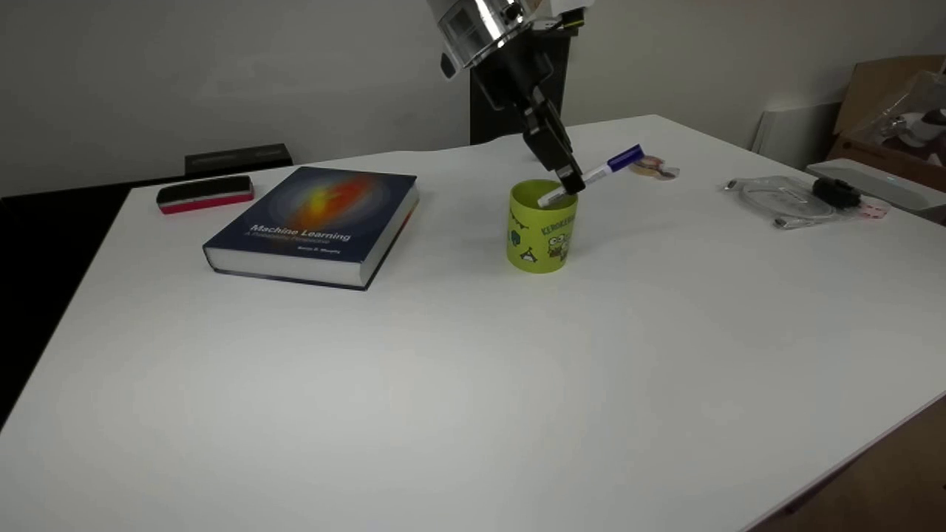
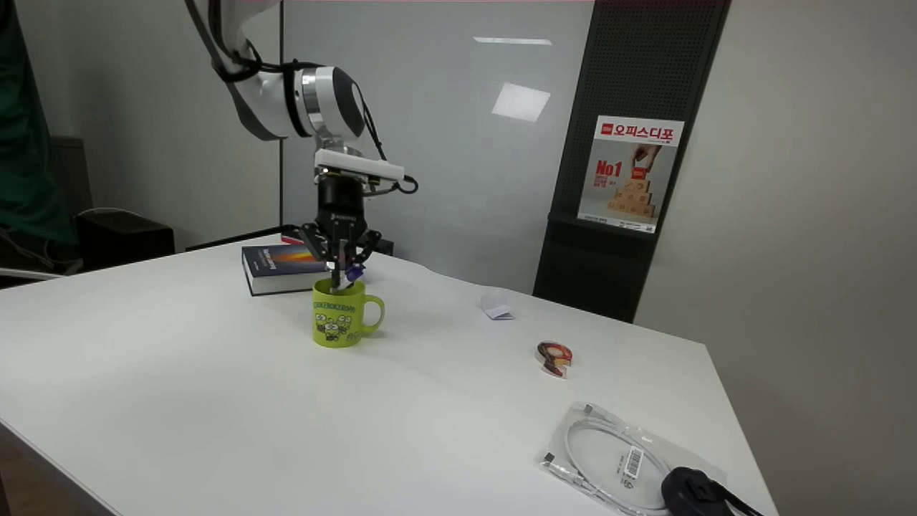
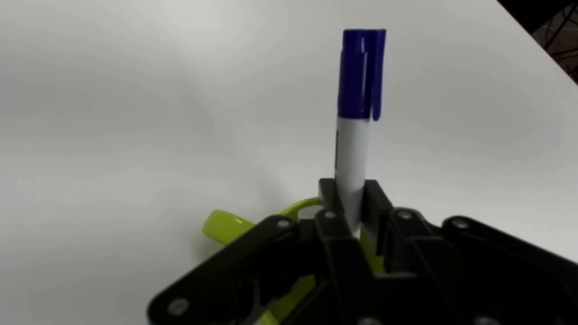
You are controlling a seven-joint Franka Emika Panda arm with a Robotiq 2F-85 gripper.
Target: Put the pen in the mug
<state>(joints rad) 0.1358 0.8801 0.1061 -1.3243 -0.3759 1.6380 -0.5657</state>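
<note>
Robot arm (image 2: 265,104) extending down from the top of an exterior view, bent at the wrist (image 2: 333,100). In an exterior view, the black fingers (image 1: 550,144) slant downward; in the wrist view, the fingertips (image 3: 328,194) face each other, slightly apart, in a gripping pose.

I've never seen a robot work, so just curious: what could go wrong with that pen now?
The pen slants in the gripper, its blue cap out past the mug, so it might tip out if released now. The fingertips are also close to the mug's rim, so a sideways slip could nudge the mug.
</note>
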